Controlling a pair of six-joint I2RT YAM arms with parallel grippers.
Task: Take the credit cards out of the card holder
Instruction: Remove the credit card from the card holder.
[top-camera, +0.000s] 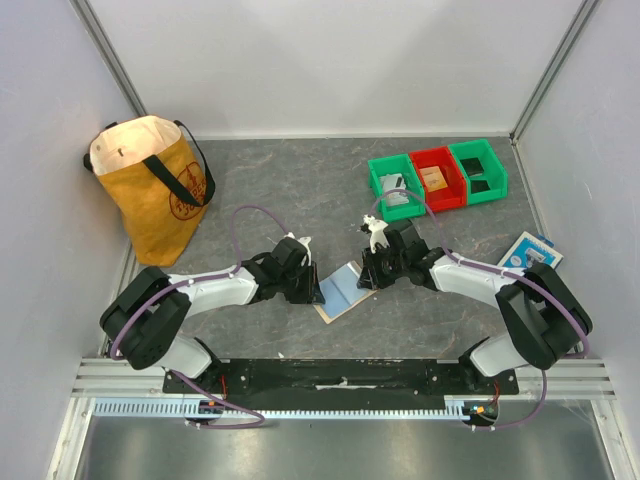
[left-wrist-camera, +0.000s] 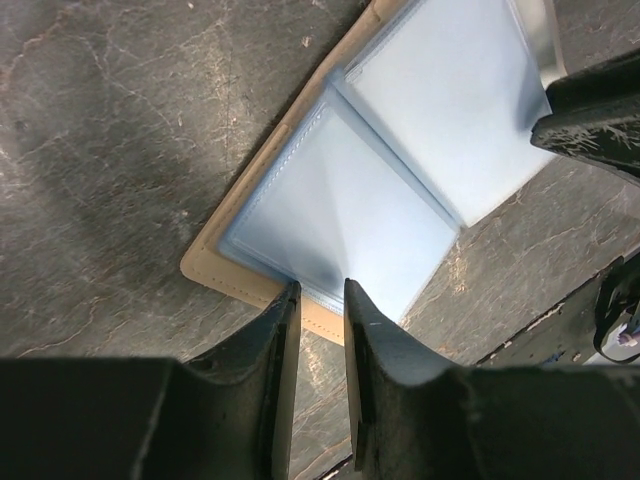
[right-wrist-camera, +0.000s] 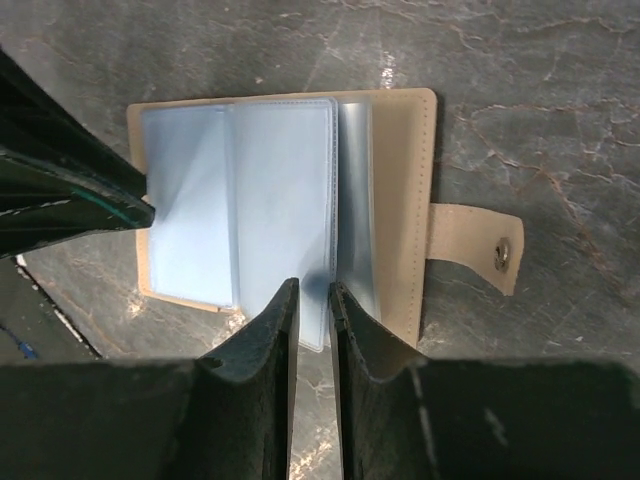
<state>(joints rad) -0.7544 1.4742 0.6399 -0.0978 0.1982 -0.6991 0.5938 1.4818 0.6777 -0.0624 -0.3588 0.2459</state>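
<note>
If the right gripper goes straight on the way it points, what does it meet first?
The open card holder: its clear sleeves lie directly ahead, their near edge between the fingers. Whether they touch it is unclear.

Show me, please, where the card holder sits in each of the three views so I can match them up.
Top external: card holder just below picture centre, lying open.
Left wrist: upper middle to right, one tan corner pointing lower left.
Right wrist: centre, snap tab to its right.
Shared landmark: its pale blue sleeves inside a tan border.
</note>
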